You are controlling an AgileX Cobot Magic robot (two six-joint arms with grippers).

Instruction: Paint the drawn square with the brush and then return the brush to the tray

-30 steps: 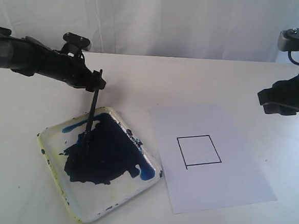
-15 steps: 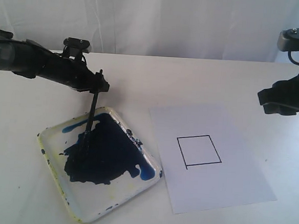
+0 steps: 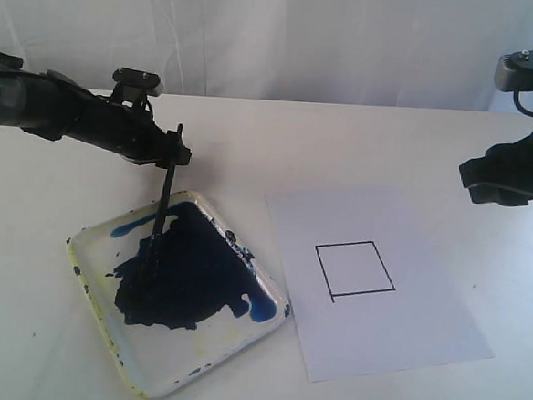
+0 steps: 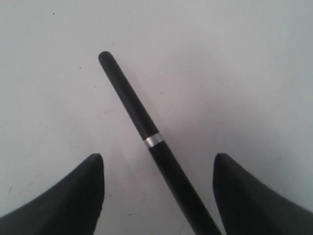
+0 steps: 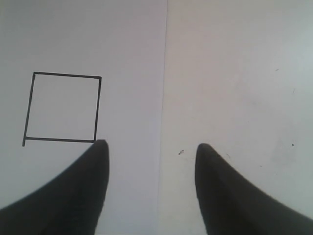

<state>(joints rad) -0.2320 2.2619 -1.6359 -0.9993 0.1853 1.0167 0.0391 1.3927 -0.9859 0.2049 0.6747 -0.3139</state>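
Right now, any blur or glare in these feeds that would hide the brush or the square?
Exterior view: soft overall, backdrop washed out, square outline readable. Left wrist view: brush sharp, fingers dark with soft edges. Right wrist view: square crisp, no glare on the paper.

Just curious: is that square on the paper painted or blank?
Blank. The drawn square shows only its thin black outline, with plain white paper inside.
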